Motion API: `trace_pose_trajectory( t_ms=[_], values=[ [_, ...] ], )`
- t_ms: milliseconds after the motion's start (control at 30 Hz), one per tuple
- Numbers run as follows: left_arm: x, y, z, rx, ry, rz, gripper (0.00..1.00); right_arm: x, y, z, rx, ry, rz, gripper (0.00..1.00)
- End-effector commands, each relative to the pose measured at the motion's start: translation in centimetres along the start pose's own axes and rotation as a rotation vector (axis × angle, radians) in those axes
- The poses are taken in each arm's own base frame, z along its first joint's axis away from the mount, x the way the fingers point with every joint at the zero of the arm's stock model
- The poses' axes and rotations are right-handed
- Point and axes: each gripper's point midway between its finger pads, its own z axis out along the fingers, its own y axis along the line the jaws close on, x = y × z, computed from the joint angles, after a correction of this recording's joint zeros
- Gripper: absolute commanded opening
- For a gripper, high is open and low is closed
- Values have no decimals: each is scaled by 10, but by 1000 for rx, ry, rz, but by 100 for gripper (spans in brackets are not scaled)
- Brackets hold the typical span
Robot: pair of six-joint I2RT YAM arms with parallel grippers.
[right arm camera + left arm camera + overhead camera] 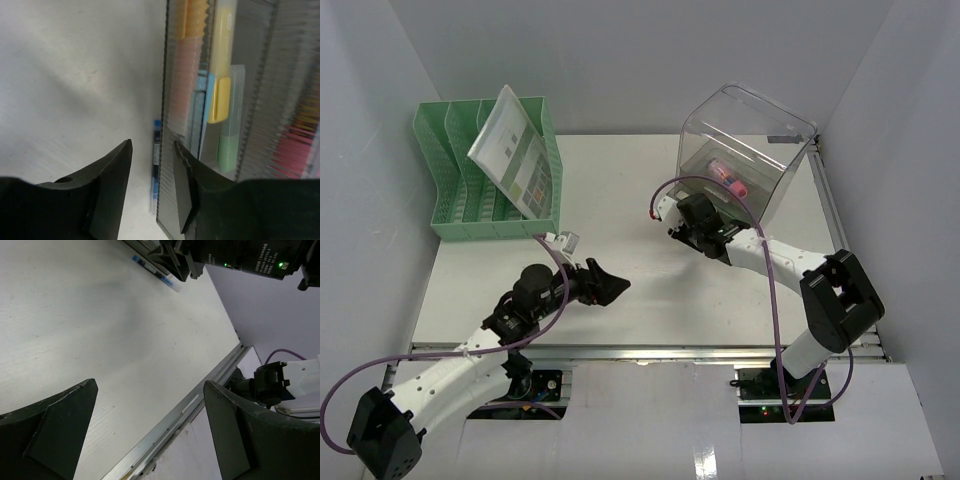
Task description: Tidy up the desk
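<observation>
The white desk (620, 190) has an aluminium rail (650, 350) at its front edge. My left gripper (610, 288) is open and empty well above the bare desk (100, 330), near the rail (200, 395). My right gripper (672, 222) is open, low at the front left corner of the clear drawer box (750, 140). In the right wrist view a blue pen (156, 150) lies on the desk against the box wall (250, 100), just beyond the gap of my right gripper (150, 165). The pen also shows in the left wrist view (155, 271).
A green slotted file rack (470, 180) stands at the back left with a printed booklet (515, 150) leaning in it. The clear box holds a pink item (730, 178), a yellow highlighter (222, 65) and a green one (230, 145). White walls enclose the desk.
</observation>
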Motion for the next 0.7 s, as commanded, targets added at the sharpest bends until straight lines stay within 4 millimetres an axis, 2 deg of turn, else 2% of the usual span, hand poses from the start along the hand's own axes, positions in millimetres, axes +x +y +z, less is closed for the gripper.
trace_pose_trajectory(
  t_ms=[0,167,267,300,467,533,667],
  values=[
    [-11,-25,18,133,-27,-50,98,-16,-74,-12,312,-18,97,52],
    [-13,-37,45,216,3,-104,98,-15,-86,-13,319,-35,103,69],
    [-10,-38,68,245,42,-142,98,-15,-85,-15,308,-45,94,75],
    [-2,-33,77,237,74,-171,98,-14,-84,-16,302,-48,88,78],
    [-8,-43,113,316,92,-242,98,-8,-81,-22,276,-66,74,83],
    [-6,-42,123,330,108,-266,98,-19,-66,-30,172,-143,50,82],
    [-5,-38,133,314,113,-287,98,-45,-23,-62,-99,-338,-49,75]
  ],
)
